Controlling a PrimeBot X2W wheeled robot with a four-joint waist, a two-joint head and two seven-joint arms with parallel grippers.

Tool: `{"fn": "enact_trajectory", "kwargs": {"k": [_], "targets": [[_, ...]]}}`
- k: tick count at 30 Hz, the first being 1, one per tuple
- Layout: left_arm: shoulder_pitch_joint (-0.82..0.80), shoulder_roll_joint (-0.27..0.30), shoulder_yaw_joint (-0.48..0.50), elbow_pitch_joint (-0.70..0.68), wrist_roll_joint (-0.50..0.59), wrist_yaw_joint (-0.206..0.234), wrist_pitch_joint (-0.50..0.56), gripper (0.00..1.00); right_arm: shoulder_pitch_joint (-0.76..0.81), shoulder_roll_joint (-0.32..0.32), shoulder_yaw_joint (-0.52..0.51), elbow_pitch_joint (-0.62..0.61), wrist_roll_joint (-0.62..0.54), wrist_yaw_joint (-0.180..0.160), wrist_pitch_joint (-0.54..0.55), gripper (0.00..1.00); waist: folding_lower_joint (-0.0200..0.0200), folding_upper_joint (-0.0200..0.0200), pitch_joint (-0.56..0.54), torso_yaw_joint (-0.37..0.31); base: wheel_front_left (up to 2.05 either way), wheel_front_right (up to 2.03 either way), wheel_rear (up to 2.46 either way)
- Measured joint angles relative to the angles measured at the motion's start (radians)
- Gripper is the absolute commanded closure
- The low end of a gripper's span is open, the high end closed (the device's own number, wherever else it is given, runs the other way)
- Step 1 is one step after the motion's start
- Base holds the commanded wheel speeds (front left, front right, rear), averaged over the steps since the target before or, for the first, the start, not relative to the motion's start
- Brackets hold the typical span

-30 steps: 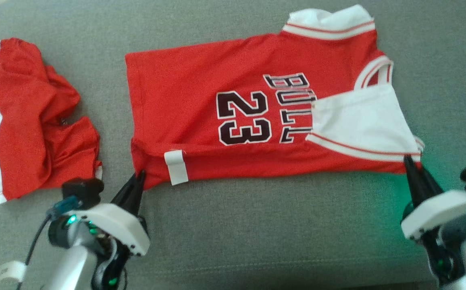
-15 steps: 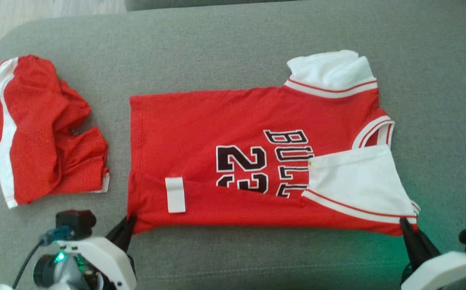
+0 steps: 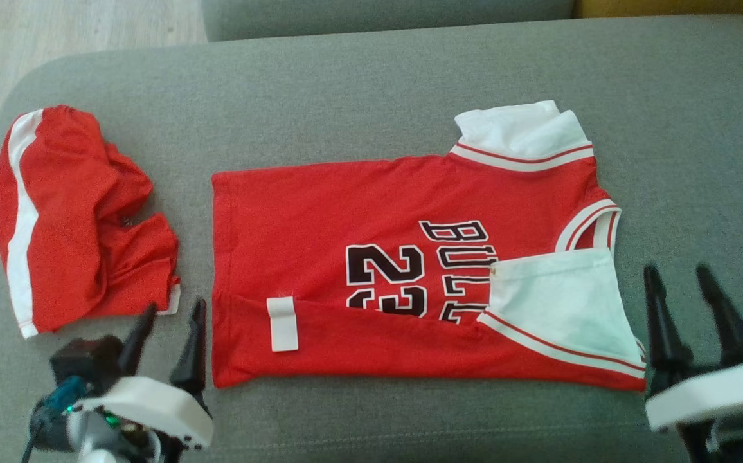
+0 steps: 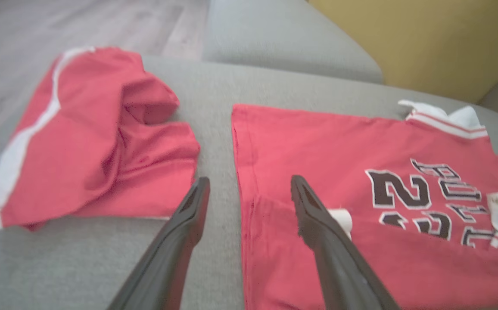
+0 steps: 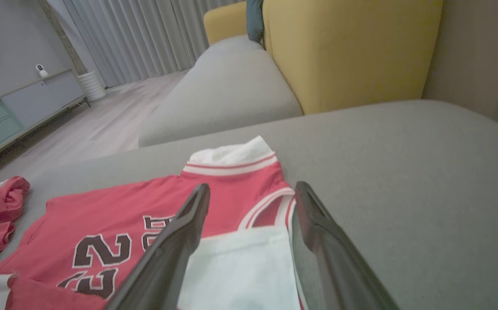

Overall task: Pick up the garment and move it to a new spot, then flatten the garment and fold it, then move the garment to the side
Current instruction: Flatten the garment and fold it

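The garment [image 3: 378, 212] is a red jersey with a black "23", lying flat on the grey cushion [image 3: 371, 77]. Its near edge is folded up over the lower part of the number, showing a white label [image 3: 283, 323], and a white sleeve [image 3: 558, 296] is folded in at the right. My left gripper [image 3: 174, 307] stands open just left of the garment's near left corner, holding nothing. My right gripper [image 3: 676, 270] stands open just right of the near right corner, also holding nothing. The left wrist view shows the left gripper [image 4: 250, 180] just left of the garment's [image 4: 318, 142] left hem. The right gripper [image 5: 252, 186] is just right of the white sleeve.
Crumpled red shorts [image 3: 69, 218] with a white stripe lie at the cushion's left end, close to my left gripper. Pale wooden floor [image 3: 76, 26] lies beyond the cushion's rounded left edge. A second grey seat [image 5: 227, 86] and a yellow backrest [image 5: 348, 47] stand behind.
Both grippers have opened and let go of the garment's near corners, leaving the near edge folded over the number. The head camera has tilted, shifting the whole picture down.
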Motion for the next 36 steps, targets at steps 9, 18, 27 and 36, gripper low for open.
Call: {"fn": "enact_trajectory", "kwargs": {"k": [9, 18, 27, 36], "targets": [[-0.044, -0.012, 0.003, -0.076, 0.068, 0.05, -0.084, 0.0, -0.088, -0.014, 0.008, -0.02, -0.052, 0.0, -0.017, 0.0, 0.0, 0.0, -0.026, -0.001, 0.0, 0.0, 0.0], [-0.068, -0.028, -0.009, -0.033, 0.08, 0.057, -0.093, 0.0, -0.088, -0.014, 0.014, -0.004, -0.051, 0.0, -0.017, 0.0, 0.0, 0.0, -0.019, 0.001, 0.0, 0.0, 0.0], [-0.387, -0.073, -0.04, 0.25, 0.023, -0.063, -0.061, 0.0, -0.146, -0.013, 0.043, 0.002, -0.049, 0.0, -0.008, 0.0, 0.0001, 0.0, 0.066, -0.004, 0.0, 0.0, 0.0], [-0.709, -0.082, -0.028, 0.694, -0.035, -0.158, 0.021, 0.0, -0.202, -0.013, 0.074, 0.028, -0.04, 0.0, -0.01, 0.0, 0.0003, 0.0, 0.178, -0.042, 0.0, 0.0, 0.0]]}}
